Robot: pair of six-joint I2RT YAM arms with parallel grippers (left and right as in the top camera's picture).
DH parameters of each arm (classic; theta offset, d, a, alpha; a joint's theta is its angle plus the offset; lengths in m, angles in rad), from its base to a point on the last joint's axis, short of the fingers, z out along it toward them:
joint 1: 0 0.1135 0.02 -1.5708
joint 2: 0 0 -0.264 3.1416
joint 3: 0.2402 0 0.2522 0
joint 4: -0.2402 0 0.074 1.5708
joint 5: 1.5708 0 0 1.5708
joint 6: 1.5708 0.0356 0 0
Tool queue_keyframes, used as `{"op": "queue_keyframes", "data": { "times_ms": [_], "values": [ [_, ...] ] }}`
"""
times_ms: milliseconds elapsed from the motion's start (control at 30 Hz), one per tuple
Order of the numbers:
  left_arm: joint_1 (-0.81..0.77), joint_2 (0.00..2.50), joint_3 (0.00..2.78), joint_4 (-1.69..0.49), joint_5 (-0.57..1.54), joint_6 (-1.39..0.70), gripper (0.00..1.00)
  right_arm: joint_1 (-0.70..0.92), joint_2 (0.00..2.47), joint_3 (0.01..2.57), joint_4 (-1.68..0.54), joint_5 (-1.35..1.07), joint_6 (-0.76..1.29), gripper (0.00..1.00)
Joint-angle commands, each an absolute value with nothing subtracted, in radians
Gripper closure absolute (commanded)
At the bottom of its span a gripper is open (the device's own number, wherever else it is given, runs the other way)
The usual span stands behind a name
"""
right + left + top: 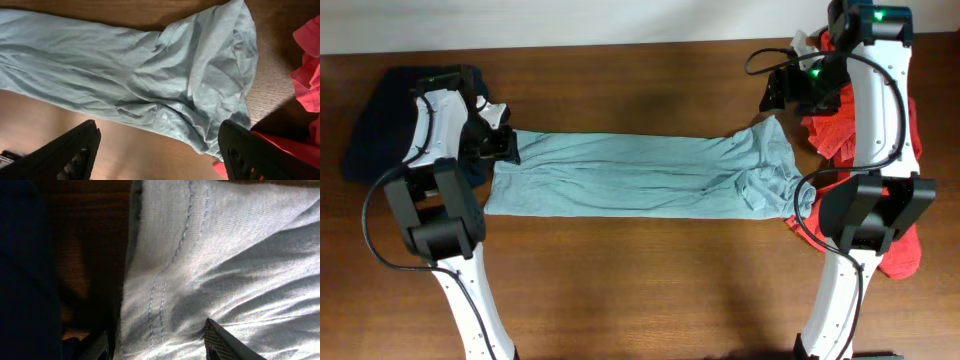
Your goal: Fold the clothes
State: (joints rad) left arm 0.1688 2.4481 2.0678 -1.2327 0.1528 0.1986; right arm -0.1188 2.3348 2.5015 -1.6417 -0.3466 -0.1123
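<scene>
Pale blue-grey cloth T-shirt [630, 175] lies across the brown wooden bench [640, 290] as a long narrow band; I judge the crosswise folds remain. My left tool [155, 349] straddles its hem, jaws apart; my right tool [160, 150] hangs apart over the rumpled end.

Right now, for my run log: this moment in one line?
pale blue T-shirt: long strip | left gripper: open, straddling hem | right gripper: open by bunched end | orange-red shirt, navy garment: aside
</scene>
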Motion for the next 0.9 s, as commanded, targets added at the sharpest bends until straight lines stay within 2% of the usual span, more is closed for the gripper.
{"op": "queue_keyframes", "data": {
  "times_ms": [0, 200, 267, 333, 467, 500, 867],
  "values": [
    [0.17, 2.527, 2.052, -1.234, 0.146, 0.215, 0.43, -0.118, 2.312, 2.512, -1.641, -0.363, -0.123, 0.21],
    [0.171, 2.54, 2.012, -1.227, 0.108, 0.215, 0.43, -0.118, 2.312, 2.512, -1.641, -0.363, -0.123, 0.21],
    [0.17, 2.542, 1.992, -1.219, 0.108, 0.215, 0.47, -0.118, 2.312, 2.512, -1.639, -0.363, -0.123, 0.21],
    [0.166, 2.548, 1.977, -1.215, 0.109, 0.215, 0.58, -0.118, 2.312, 2.512, -1.638, -0.363, -0.123, 0.21],
    [0.153, 2.567, 1.973, -1.219, 0.112, 0.199, 0.94, -0.118, 2.312, 2.512, -1.638, -0.363, -0.123, 0.21],
    [0.149, 2.569, 1.973, -1.217, 0.112, 0.196, 0.99, -0.118, 2.312, 2.512, -1.638, -0.363, -0.123, 0.21],
    [0.148, 2.535, 2.039, -1.251, 0.179, 0.15, 0.99, -0.118, 2.312, 2.512, -1.638, -0.363, -0.123, 0.21]
  ]
}}
